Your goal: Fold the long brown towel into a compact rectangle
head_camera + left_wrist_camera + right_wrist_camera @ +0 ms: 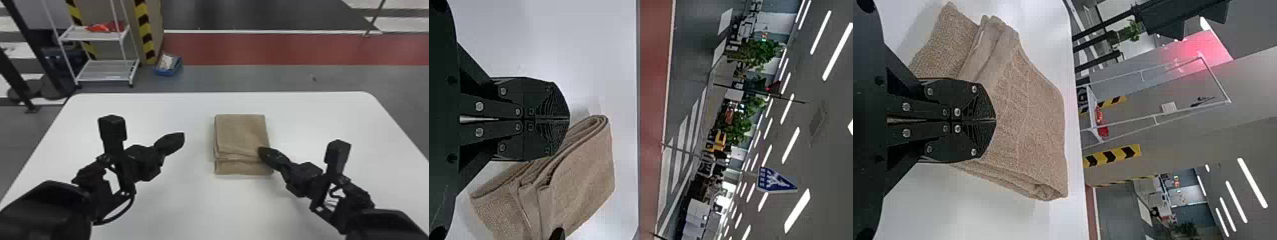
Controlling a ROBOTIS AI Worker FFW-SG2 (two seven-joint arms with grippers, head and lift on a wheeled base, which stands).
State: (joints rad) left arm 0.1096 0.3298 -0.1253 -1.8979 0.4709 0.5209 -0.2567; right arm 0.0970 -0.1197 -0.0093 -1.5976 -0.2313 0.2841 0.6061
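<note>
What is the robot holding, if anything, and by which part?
Nothing: the left tool and the right tool are shut with nothing between their tips; the right one is at the right edge of the towel.

Beyond the white table (166,204) stand a metal rack (107,68) and (down low) a blue bin (168,72).

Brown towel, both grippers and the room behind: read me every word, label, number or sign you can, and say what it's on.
No text here can be quoted.
Blue sign in the room behind: white marks, too small to read.
Brown towel: no lettering seen on it.
Left gripper and right gripper: screws and ridges, no legible text.
Yellow-and-black edging: stripes, no words.
</note>
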